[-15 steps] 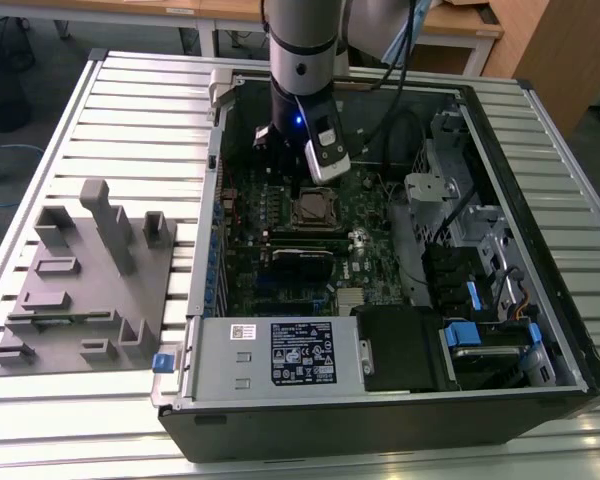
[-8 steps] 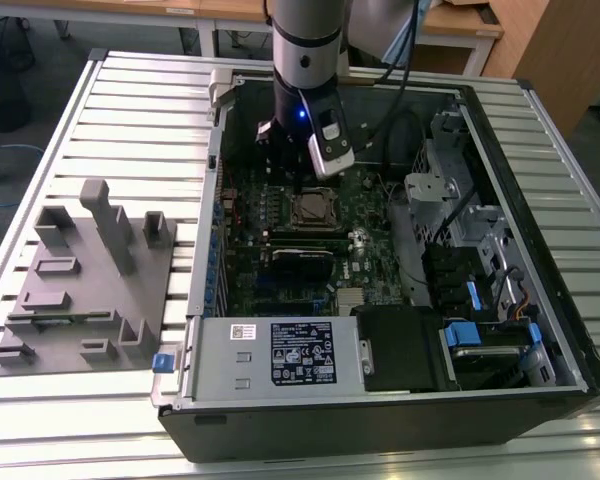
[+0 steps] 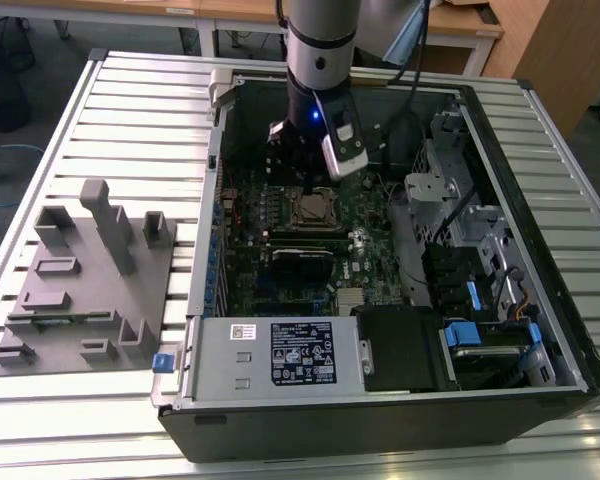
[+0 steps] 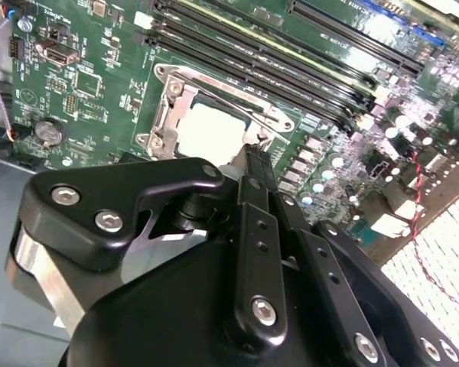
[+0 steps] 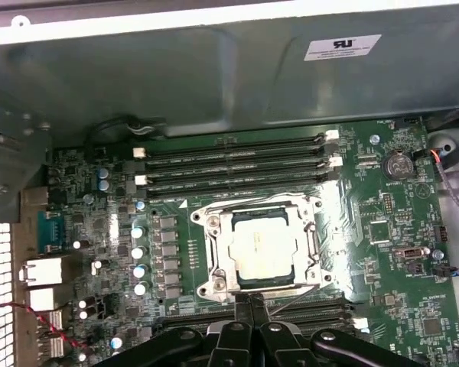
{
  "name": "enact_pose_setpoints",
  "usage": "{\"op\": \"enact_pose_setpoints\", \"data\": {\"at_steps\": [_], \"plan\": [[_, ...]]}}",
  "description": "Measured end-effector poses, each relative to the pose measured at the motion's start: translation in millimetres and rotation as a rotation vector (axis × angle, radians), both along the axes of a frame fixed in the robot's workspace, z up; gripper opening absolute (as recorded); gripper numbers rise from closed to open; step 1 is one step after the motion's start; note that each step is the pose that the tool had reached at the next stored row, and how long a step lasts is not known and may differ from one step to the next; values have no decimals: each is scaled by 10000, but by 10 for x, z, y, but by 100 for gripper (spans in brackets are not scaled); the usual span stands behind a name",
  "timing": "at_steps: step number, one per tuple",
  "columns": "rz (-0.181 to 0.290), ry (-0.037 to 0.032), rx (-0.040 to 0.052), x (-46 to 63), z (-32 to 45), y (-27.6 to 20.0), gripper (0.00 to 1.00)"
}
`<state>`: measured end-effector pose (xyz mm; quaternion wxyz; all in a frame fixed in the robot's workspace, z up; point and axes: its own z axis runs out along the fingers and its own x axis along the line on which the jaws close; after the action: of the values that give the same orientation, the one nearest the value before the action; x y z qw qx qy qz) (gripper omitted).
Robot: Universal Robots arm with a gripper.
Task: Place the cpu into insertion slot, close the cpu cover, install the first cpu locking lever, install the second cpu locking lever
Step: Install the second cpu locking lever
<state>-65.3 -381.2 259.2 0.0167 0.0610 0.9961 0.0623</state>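
Note:
The cpu lies flat in the insertion slot on the green board, its pale metal top showing in both wrist views. The cpu cover, a silver frame, lies down around the chip. A thin wire lever runs along the socket's side next to the memory slots. My gripper is shut, its two black fingers pressed together with nothing between them. The tips hover at the socket's edge. In the exterior view the gripper hangs just above the cpu.
Long black memory slots run beside the socket, with more on its other side. The open computer case walls in the board. A grey fixture block sits on the slatted table at the exterior view's left.

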Motion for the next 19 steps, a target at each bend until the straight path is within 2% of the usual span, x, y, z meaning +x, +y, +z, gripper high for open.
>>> {"op": "enact_pose_setpoints", "data": {"at_steps": [3, 9, 19], "plan": [[0, 2, -4, 4, -33, -4, 10], [0, 1, -3, 16, -87, -49, 10], [0, 0, -1, 18, -177, -163, 10]]}}
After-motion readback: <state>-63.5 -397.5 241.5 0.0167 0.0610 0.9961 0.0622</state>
